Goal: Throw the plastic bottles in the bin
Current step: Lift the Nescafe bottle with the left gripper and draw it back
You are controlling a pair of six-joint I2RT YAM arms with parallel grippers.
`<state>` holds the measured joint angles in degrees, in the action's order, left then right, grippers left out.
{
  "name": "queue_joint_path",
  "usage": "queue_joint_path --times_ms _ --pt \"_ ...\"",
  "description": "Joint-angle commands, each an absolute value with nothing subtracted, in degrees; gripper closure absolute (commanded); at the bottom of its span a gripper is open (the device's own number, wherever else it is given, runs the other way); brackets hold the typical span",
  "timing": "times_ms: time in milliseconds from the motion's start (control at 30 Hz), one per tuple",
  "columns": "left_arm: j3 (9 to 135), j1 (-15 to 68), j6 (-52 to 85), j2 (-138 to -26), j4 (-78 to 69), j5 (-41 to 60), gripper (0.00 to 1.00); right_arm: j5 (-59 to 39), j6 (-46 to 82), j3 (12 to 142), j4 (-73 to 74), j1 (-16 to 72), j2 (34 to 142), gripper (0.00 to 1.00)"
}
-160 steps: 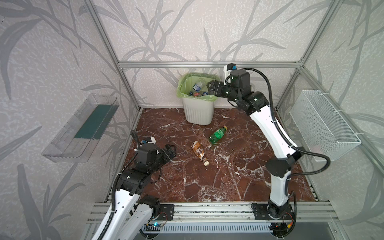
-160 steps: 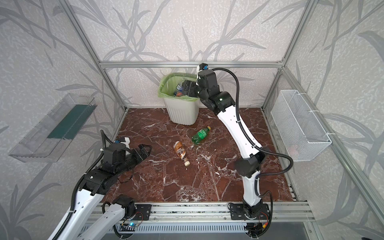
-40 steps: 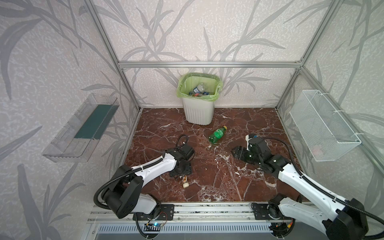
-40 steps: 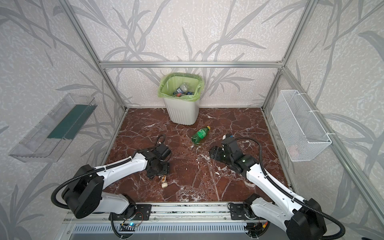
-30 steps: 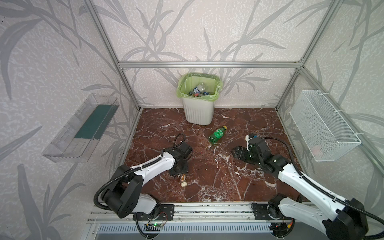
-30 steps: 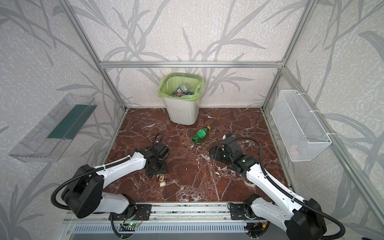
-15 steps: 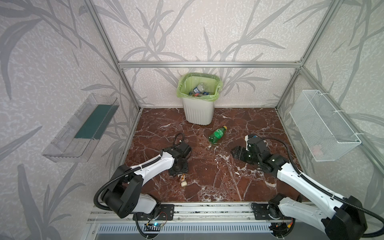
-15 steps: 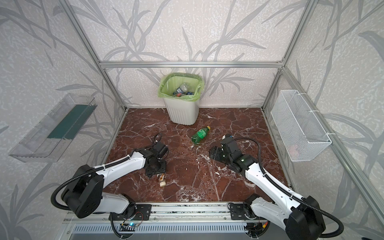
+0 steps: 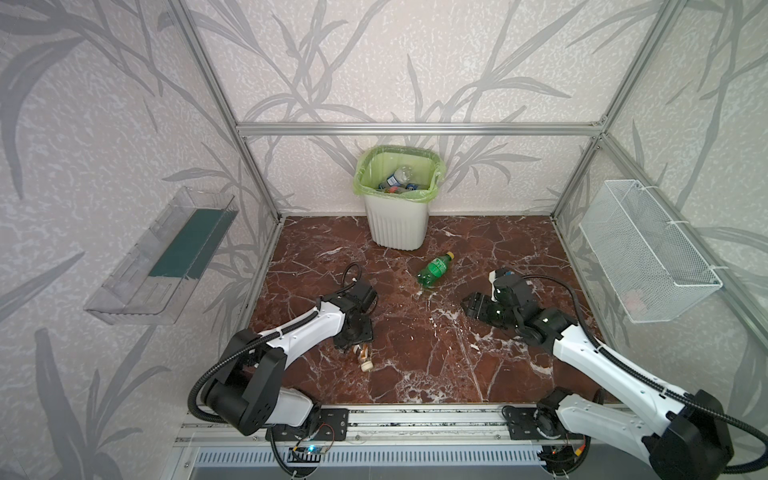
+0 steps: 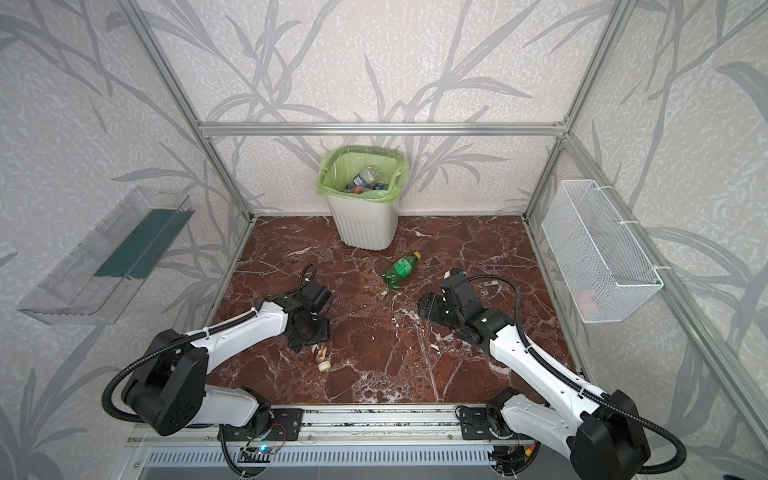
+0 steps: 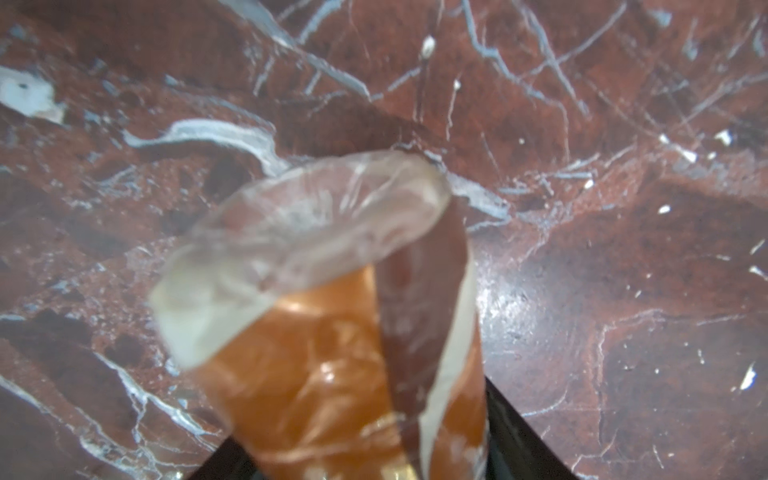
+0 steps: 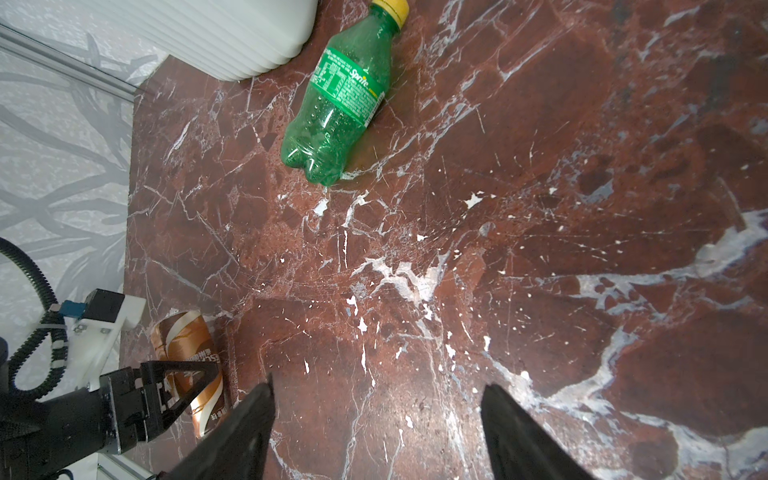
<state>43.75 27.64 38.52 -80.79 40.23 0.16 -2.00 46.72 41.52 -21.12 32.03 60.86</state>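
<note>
Floor (image 9: 419, 365) still holds two bottles. Left gripper (image 9: 354, 343) has dropped onto brown bottle (image 9: 364, 356), dragged frontward; jaws straddle it, tightness unclear. Green bottle (image 9: 434, 270) lies near bin (image 9: 397, 226). Right gripper (image 9: 468, 307), back from bin, gapes empty. Brown one likely goes next.

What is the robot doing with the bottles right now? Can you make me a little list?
Left tool: closed around the brown bottle, low on the red marble floor
Right tool: open, empty
Green Sprite bottle: lying on the floor near the bin, untouched
Bin: white, green liner, other bottles inside
Not yet binned: two bottles
</note>
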Motion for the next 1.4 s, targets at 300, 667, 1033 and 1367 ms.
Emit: queue_joint_path --times_ms 300,667,1033,1367 --pt "42.4 27.2 36.5 -79.6 39.9 2.4 0.5 -1.5 46.8 43.5 -20.5 32.4 61.2 0.22" --pt "43.1 27.2 37.2 -77.0 41.3 2.5 0.51 -1.6 46.8 43.3 -20.1 32.5 61.4 0.22" --pt "44.1 27.1 37.5 -74.9 42.1 3.0 0.52 -1.5 46.8 43.1 -20.0 32.5 61.4 0.22" --pt "48.5 25.7 37.0 -73.3 43.9 4.8 0.52 -1.7 46.9 43.2 -19.7 32.5 61.4 0.22"
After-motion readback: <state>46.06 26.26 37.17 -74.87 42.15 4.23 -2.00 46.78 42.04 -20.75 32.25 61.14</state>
